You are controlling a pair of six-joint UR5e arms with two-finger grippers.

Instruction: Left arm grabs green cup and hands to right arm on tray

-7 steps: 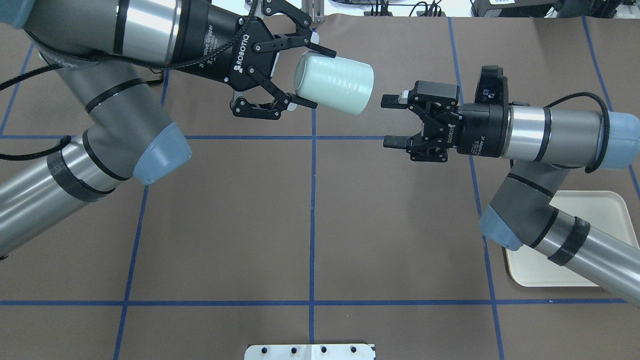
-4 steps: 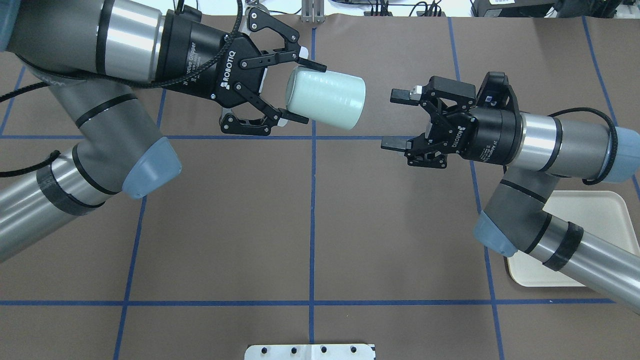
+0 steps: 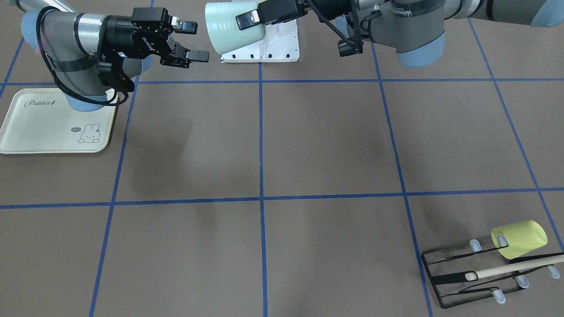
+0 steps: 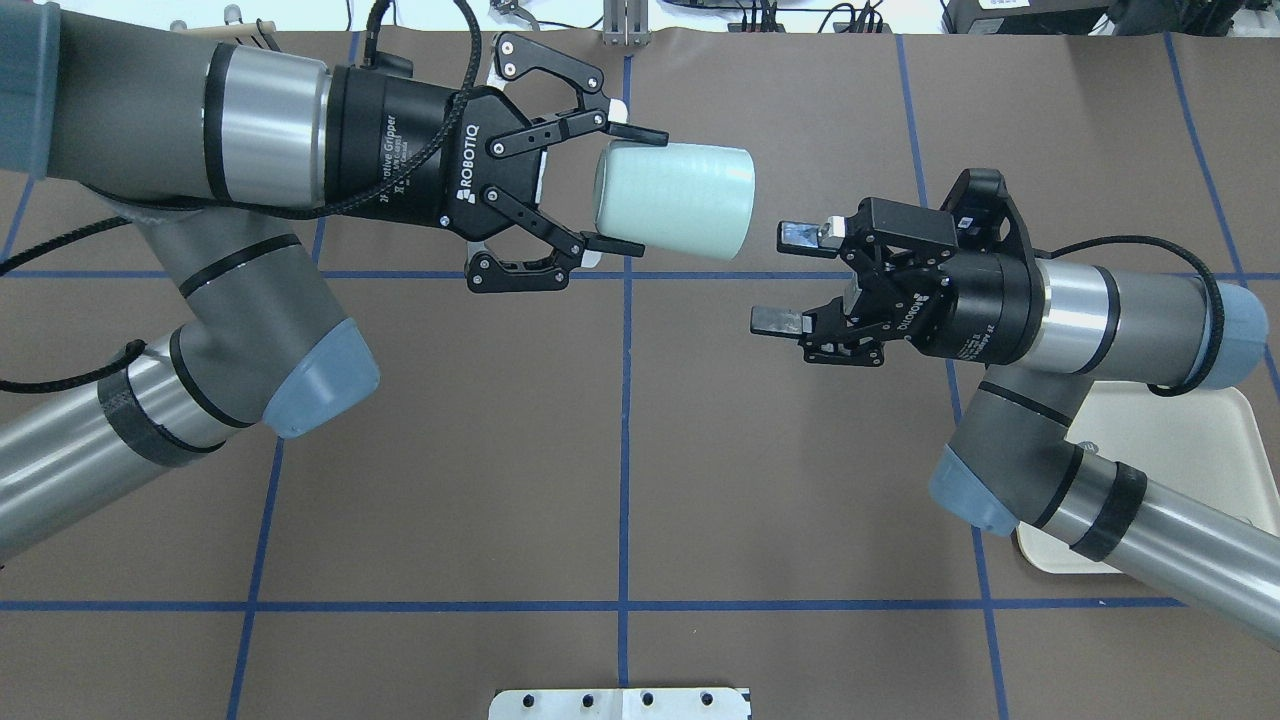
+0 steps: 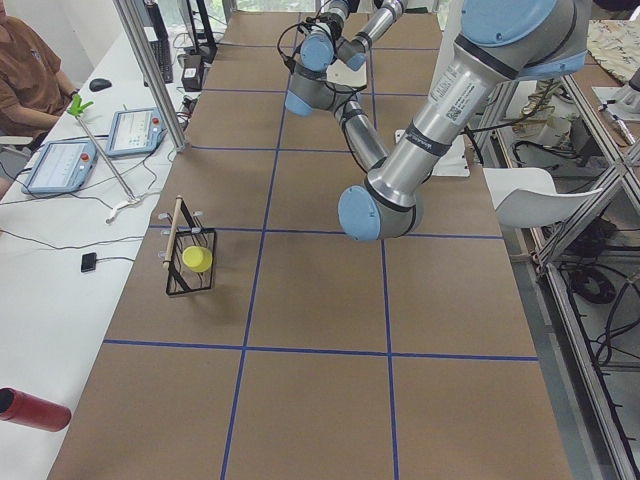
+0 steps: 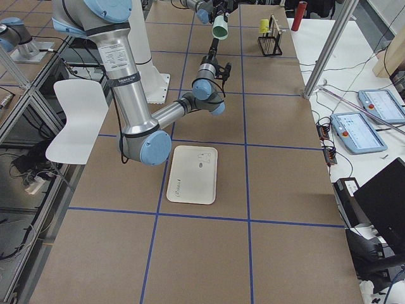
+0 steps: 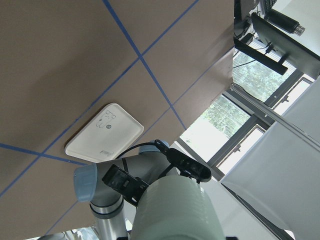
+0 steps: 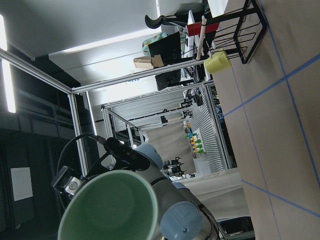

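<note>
My left gripper (image 4: 626, 190) is shut on the base end of the pale green cup (image 4: 672, 200) and holds it on its side in the air, mouth toward the right arm. The front view shows the cup (image 3: 227, 27) and the left gripper (image 3: 247, 18) at the top. My right gripper (image 4: 782, 278) is open and empty, a short gap from the cup's mouth and slightly nearer the robot; it also shows in the front view (image 3: 194, 42). The right wrist view looks into the cup (image 8: 110, 207). The cream tray (image 4: 1200, 420) lies under the right arm's elbow, bare in the front view (image 3: 44, 127).
A yellow cup (image 3: 520, 238) hangs on a black wire rack (image 3: 476, 277) with a wooden stick, at the far corner on the robot's left. A white base plate (image 4: 620, 703) sits at the table's near edge. Blue tape lines grid the brown table.
The left gripper with the cup drifted slightly nearer the robot, then right toward the right gripper. The right gripper rolled at the wrist and shifted nearer the robot, still open.
</note>
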